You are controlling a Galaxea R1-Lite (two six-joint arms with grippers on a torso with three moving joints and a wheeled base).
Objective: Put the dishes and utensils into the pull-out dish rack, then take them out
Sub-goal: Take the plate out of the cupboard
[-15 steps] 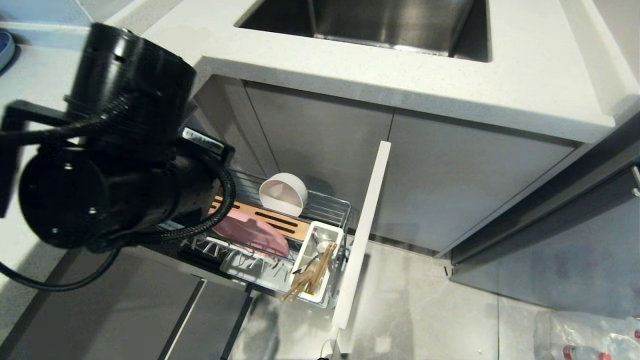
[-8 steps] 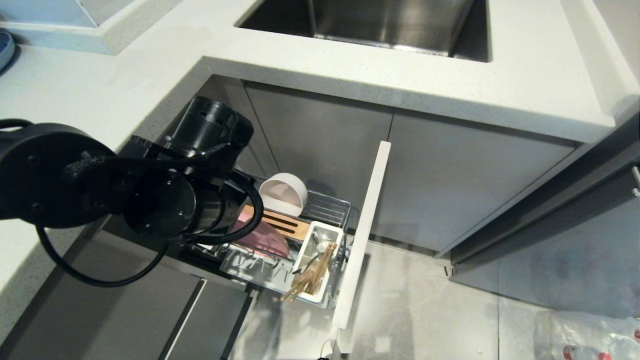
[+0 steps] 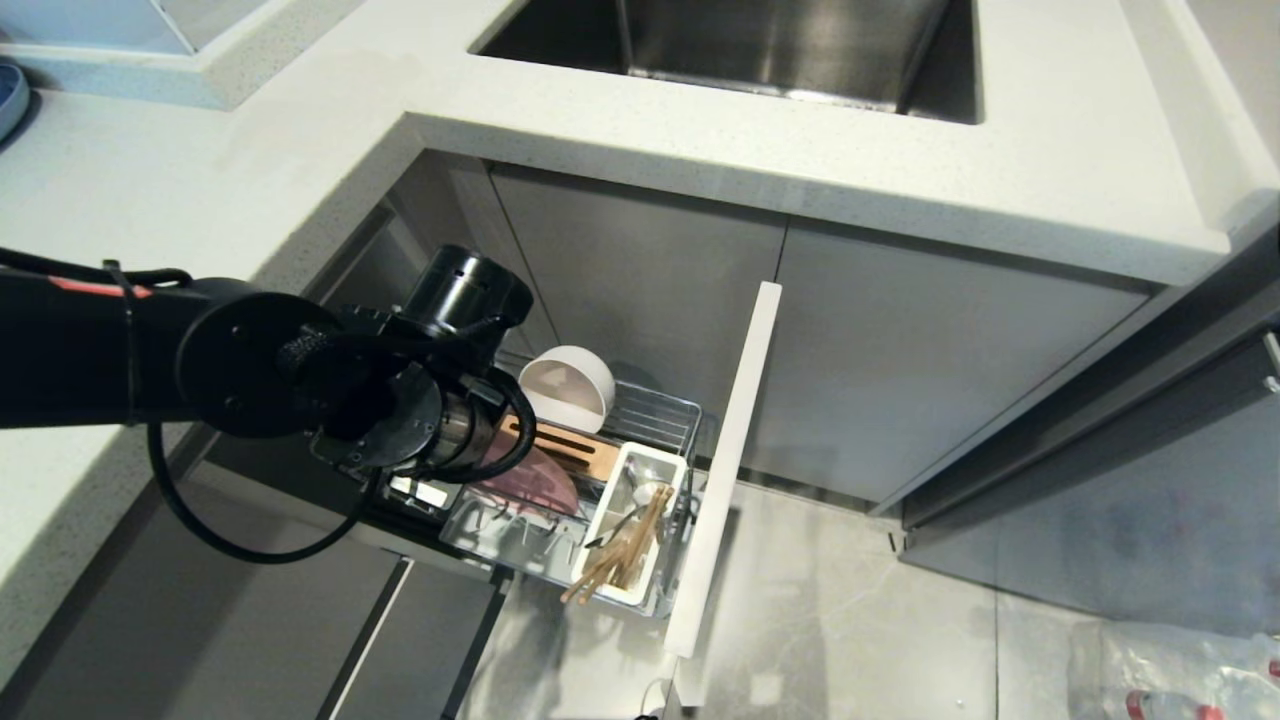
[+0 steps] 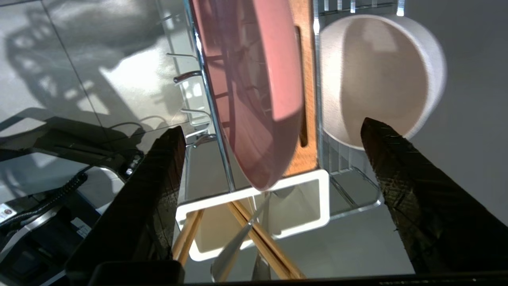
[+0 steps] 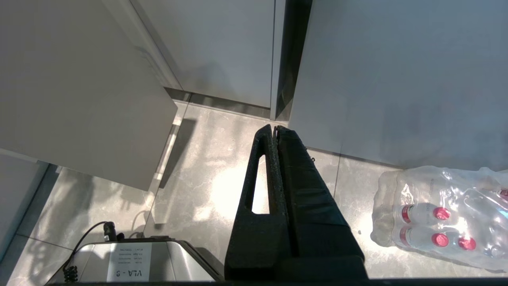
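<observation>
Kitchen: sink (image 3: 760, 45), countertop (image 3: 1050, 150), cabinets (image 3: 900, 370) (grey fronts).

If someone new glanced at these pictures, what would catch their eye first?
Probably the left gripper, fingers spread wide, above the pink plate standing on edge in the pull-out dish rack. Next, the white bowl tipped on its side behind it, and the chopsticks in the white caddy.

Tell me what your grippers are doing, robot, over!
Left gripper open over pink plate in dish rack. Right gripper shut, parked above floor. Nothing blocking.
</observation>
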